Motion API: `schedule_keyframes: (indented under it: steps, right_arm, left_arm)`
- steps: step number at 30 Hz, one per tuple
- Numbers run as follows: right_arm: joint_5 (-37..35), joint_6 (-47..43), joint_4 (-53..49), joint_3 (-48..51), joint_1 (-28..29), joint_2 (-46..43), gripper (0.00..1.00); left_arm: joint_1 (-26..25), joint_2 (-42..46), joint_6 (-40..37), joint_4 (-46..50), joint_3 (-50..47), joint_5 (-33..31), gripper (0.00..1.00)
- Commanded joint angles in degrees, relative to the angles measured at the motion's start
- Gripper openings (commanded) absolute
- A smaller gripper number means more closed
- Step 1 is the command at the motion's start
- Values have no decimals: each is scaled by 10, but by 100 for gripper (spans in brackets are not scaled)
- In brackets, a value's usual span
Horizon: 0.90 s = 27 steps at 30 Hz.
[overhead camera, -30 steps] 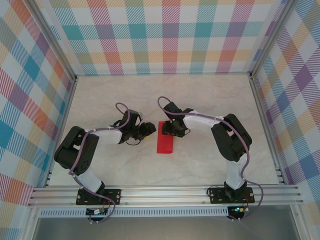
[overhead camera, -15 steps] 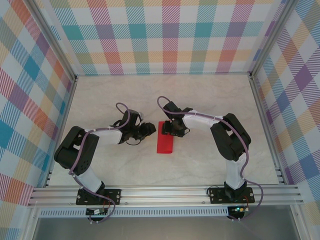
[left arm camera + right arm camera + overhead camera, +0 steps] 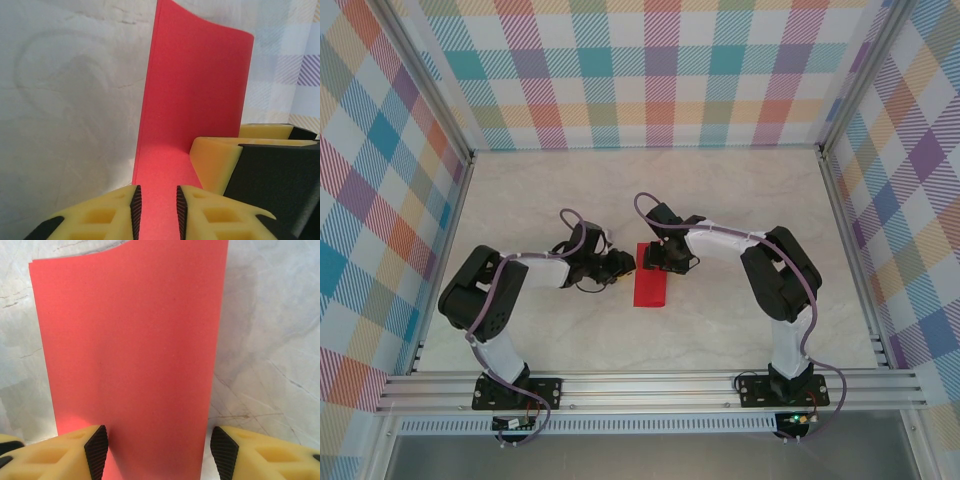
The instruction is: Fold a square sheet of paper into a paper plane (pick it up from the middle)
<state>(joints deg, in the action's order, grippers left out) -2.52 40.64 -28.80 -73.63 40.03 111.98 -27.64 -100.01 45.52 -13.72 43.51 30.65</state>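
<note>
The red sheet of paper [image 3: 650, 288] lies on the marble table as a narrow folded strip, long side running near to far. In the left wrist view the paper [image 3: 195, 90] has one end curling up off the table. My left gripper [image 3: 628, 264] reaches the strip's left edge at its far end; its jaws [image 3: 156, 200] stand a narrow gap apart over the red surface, with nothing pinched. My right gripper [image 3: 665, 266] sits over the same far end, open wide, its pads [image 3: 160, 445] spanning most of the paper's [image 3: 130, 340] width. One right finger [image 3: 220, 160] rests on the paper.
Bare marble tabletop [image 3: 740, 200] surrounds the strip. Checked walls [image 3: 650, 80] close the back and both sides, and an aluminium rail [image 3: 650, 385] runs along the near edge by the arm bases.
My left gripper has slid right, up to the paper's left edge, and its jaws have narrowed. The right gripper and the paper have stayed in place.
</note>
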Motion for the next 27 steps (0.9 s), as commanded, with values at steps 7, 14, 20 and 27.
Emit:
schedule_keyframes:
  steps: [7,14,20,27]
  right_arm:
    - [15,-8,-8,8,1,48,61]
    - [16,-8,-9,7,1,50,61]
    - [16,-6,-8,6,1,52,61]
    - [18,-4,-8,7,1,53,61]
  left_arm:
    - [-12,-21,1,-13,23,27,17]
    - [-16,-38,-3,-5,33,31,9]
    - [-17,-47,-6,10,40,27,6]
    - [-17,-53,-14,38,45,10,4]
